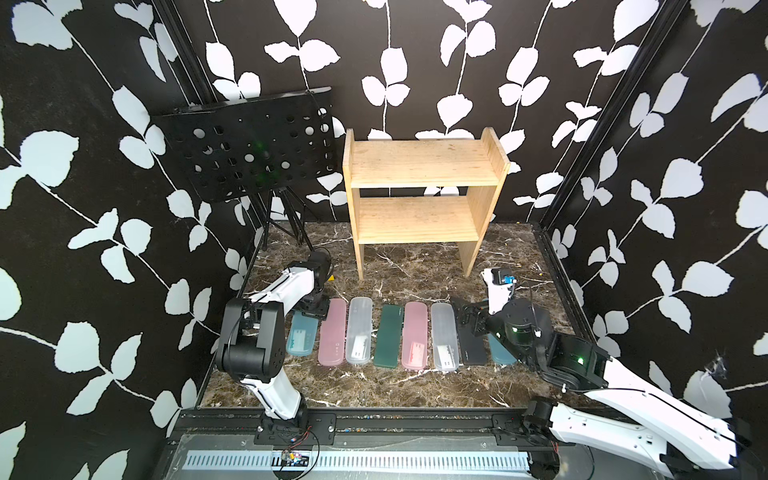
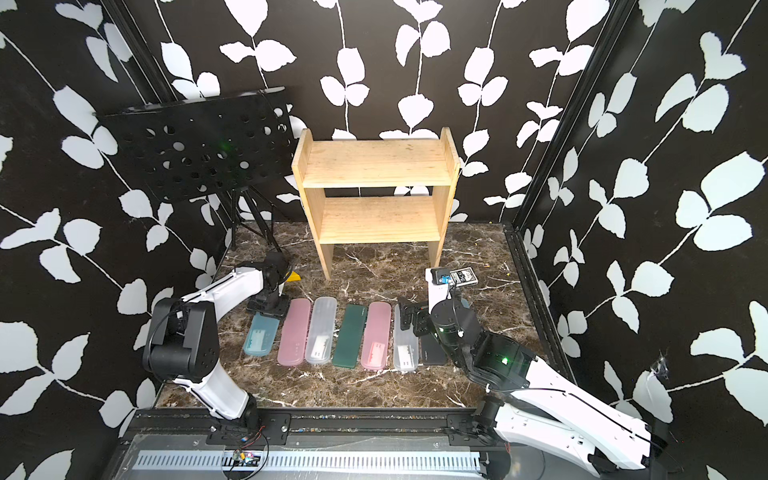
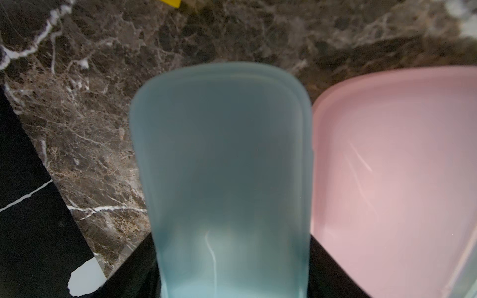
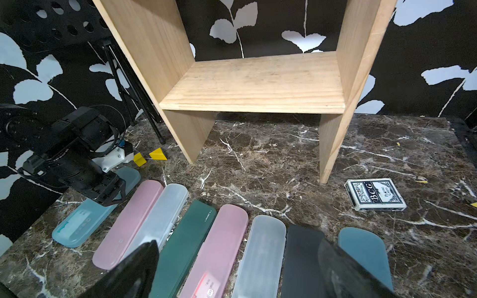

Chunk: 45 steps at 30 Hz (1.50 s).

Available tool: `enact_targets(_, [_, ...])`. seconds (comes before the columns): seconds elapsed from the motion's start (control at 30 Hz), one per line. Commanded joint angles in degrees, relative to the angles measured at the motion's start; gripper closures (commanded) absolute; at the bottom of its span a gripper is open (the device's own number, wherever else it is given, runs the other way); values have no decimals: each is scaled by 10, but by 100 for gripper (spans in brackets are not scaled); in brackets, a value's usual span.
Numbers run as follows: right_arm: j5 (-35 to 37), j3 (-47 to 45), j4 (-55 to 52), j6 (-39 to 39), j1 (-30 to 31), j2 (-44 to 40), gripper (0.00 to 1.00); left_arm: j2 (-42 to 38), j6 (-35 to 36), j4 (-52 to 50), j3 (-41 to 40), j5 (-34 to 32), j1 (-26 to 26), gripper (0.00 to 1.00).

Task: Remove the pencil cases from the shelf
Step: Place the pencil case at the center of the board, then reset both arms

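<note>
The pine shelf (image 1: 419,166) stands at the back with both tiers bare. Several pencil cases lie flat in a row on the marble floor in front of it, from the light blue one (image 1: 301,340) past the dark green one (image 1: 389,336) to the teal one (image 1: 500,353). My left gripper (image 1: 311,307) sits low over the far end of the light blue case (image 3: 222,167), and its black fingers (image 3: 134,276) press against both long sides. My right gripper (image 4: 237,247) hangs open above the frosted clear case (image 4: 260,255) and the black case (image 4: 300,258), holding nothing.
A black perforated music stand (image 1: 249,149) on tripod legs stands left of the shelf. A card box (image 4: 375,194) lies near the shelf's right leg. Small yellow wedges (image 4: 157,154) lie by the left arm. Dark patterned walls close in on three sides.
</note>
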Motion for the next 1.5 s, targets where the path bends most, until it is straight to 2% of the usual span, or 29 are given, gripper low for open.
enact_targets(0.0, [-15,-5,17,6,-6,7,1,2,1,-4,0,-15,5,44])
enact_targets(0.27, [-25,-1,14,6,-14,8,1,19,-4,-1,1,-23,6,31])
enact_targets(0.47, [-26,-3,10,9,-14,3,1,22,-6,-1,4,-24,7,16])
enact_targets(0.6, [-27,-3,9,10,-15,-2,1,18,-9,-2,4,-32,7,3])
enact_targets(0.8, [-23,8,8,-11,-15,-14,1,-25,-12,-1,13,-33,6,1])
enact_targets(0.9, [-4,40,-1,-46,-15,-7,1,-103,-24,29,8,20,6,1])
enact_targets(0.97, [18,72,-16,-74,-18,2,1,-185,-28,84,-13,64,6,1])
enact_targets(1.03, [37,100,-33,-94,-29,12,1,-267,-32,161,-50,75,6,1])
enact_targets(1.17, [30,105,-37,-114,-94,22,1,-387,9,377,-182,24,7,1])
enact_targets(1.23, [-10,106,-48,-102,-158,37,1,-390,33,440,-226,-7,8,1])
enact_targets(1.33, [-51,99,-48,-90,-240,64,1,-342,50,513,-261,-25,11,1])
enact_targets(1.47, [-48,76,-19,-97,-307,97,1,-257,54,664,-307,-31,12,1])
